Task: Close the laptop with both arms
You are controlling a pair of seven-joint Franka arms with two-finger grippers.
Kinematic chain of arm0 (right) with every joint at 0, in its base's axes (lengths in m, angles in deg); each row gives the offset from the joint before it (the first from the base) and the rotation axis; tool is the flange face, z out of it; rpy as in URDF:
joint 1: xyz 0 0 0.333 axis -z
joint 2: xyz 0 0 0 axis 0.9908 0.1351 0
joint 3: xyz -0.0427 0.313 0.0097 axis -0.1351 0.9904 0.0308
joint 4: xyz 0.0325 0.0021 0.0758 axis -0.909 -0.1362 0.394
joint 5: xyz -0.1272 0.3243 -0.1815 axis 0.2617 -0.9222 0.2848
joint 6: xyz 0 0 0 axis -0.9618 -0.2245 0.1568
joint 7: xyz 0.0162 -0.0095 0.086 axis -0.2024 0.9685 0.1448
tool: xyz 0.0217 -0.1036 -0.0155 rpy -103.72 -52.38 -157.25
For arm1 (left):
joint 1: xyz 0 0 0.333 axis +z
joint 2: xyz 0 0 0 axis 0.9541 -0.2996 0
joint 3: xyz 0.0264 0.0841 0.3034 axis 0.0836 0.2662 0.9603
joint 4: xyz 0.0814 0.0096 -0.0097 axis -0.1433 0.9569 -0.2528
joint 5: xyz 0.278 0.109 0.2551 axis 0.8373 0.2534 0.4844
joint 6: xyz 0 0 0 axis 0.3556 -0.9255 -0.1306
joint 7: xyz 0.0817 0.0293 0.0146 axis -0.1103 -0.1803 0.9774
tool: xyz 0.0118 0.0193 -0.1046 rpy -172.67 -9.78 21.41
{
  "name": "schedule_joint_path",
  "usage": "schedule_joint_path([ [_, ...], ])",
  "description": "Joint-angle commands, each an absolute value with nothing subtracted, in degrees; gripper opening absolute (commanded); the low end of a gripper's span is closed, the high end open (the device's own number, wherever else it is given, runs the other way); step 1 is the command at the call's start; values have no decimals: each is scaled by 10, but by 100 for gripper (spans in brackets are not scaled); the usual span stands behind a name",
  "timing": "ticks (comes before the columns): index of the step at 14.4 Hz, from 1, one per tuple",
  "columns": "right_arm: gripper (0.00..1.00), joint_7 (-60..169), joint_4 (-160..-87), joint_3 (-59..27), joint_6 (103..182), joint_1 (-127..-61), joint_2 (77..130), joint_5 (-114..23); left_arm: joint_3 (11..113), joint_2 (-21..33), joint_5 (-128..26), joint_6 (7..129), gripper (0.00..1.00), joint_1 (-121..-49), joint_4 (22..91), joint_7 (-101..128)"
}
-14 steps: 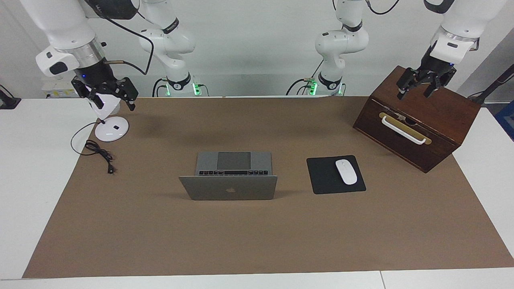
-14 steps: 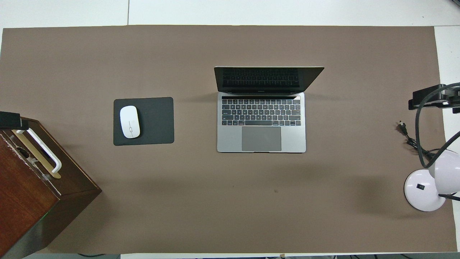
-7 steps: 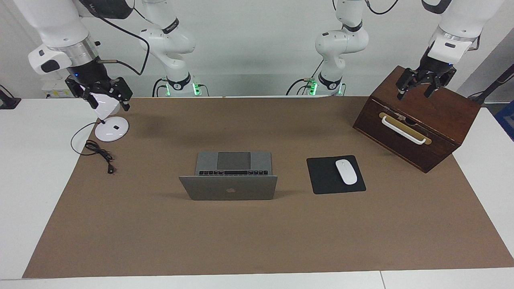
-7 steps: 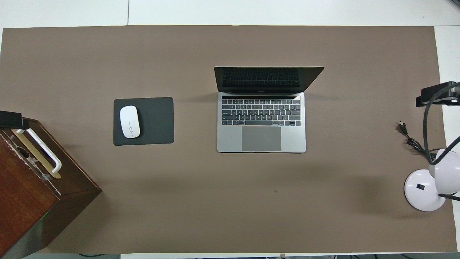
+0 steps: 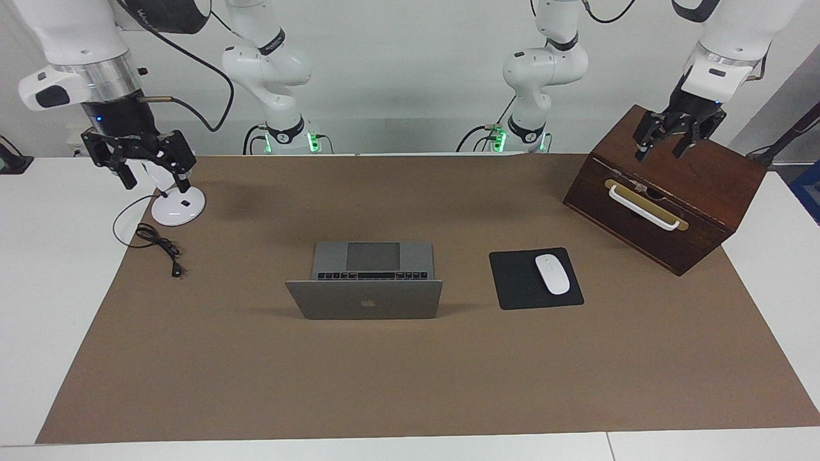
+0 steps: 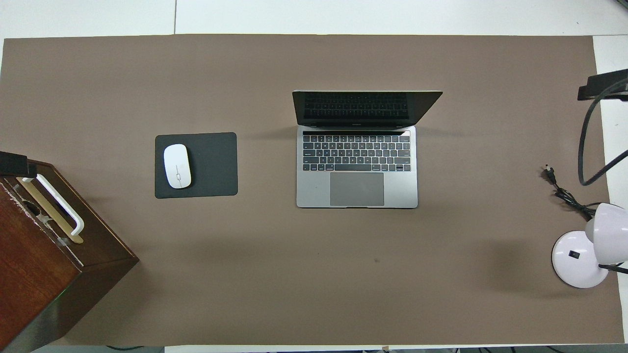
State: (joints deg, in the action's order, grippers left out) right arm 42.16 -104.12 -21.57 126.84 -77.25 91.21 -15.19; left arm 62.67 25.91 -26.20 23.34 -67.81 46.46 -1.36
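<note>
The laptop (image 5: 364,299) (image 6: 356,166) stands open in the middle of the brown mat, its lid upright with the logo side turned away from the robots. Both grippers hang far from it. My right gripper (image 5: 155,182) is open in the air over the white lamp at the right arm's end of the table. At the left arm's end, my left gripper (image 5: 660,152) hangs open over the top of the wooden box. Neither holds anything. The overhead view shows only a dark edge of each gripper.
A dark wooden box (image 5: 666,192) with a white handle stands at the left arm's end. Between it and the laptop, a white mouse (image 5: 552,274) lies on a black mouse pad (image 5: 512,282). A white lamp (image 5: 178,208) and its black cable (image 5: 157,246) lie at the right arm's end.
My right gripper has swung outward toward its end of the table and turned, its fingers now pointing down. The left gripper has barely shifted. The laptop has not moved.
</note>
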Motion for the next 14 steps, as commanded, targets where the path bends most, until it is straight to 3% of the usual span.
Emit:
schedule_joint_path([
  [1,85,449,-914,-207,1273,-773,1001,-155,628,250,-247,238,22,-682,451,-12],
  [2,71,449,-889,-201,1292,-784,1019,-154,628,250,-248,243,5,-681,451,-12],
  [4,20,447,-884,-196,1342,-809,1028,-150,628,250,-247,248,0,-679,451,-13],
  [5,0,446,-884,-196,1361,-817,1033,-149,628,250,-247,256,0,-681,452,-15],
  [11,0,415,-876,-194,1445,-862,1059,-149,626,252,-249,317,0,-684,474,-31],
  [14,0,402,-820,-195,1464,-888,1106,-143,625,261,-255,346,0,-695,505,-60],
])
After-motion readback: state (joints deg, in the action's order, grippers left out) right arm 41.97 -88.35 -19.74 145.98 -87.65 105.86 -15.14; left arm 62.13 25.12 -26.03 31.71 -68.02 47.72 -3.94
